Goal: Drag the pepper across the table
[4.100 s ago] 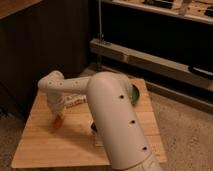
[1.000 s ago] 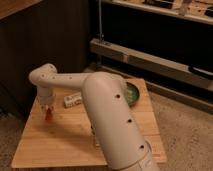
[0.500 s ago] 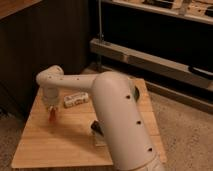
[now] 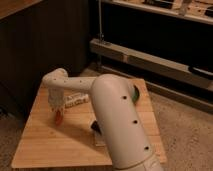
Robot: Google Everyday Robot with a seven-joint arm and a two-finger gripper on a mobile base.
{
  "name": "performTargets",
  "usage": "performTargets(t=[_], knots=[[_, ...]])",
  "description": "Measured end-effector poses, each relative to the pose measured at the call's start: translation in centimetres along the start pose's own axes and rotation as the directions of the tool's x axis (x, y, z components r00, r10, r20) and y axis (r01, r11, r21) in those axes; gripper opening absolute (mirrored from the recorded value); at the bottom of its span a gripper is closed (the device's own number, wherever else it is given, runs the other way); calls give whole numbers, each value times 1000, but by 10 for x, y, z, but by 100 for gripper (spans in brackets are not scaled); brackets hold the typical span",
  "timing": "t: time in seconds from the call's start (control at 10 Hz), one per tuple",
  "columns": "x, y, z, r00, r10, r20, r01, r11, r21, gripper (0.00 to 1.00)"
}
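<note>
The small orange-red pepper (image 4: 58, 119) lies on the left part of the light wooden plank table (image 4: 55, 145). My gripper (image 4: 57, 107) points down at the end of the white arm and sits right above the pepper, touching or nearly touching its top. The arm's big white body (image 4: 120, 125) fills the foreground and hides the middle of the table.
A white and brown packet (image 4: 77, 100) lies just right of the gripper. A green bowl (image 4: 135, 93) peeks out behind the arm at the right rear. A small dark object (image 4: 95, 128) sits by the arm's base. Dark wall and metal shelving stand behind.
The gripper and the pepper went left toward the table's edge, then shifted back a little to the right and toward the front over the last second.
</note>
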Motion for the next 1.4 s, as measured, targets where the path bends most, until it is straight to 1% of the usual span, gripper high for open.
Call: performTargets(t=[0.1,0.2,0.4,0.6,0.8,1.2,1.4], knots=[[1,7,-2,1000,6,-7,-6,1000,4,0],[0,16,-6,1000,12,-19,-12,1000,15,0],[0,26,-12,999,28,-30,-27,999,42,0],[-2,29,-20,999,35,-42,-32,997,66,0],[0,34,-29,998,47,-49,-43,996,79,0],[2,46,-29,996,78,-42,-75,995,67,0],[2,52,-25,995,92,-40,-90,995,54,0]])
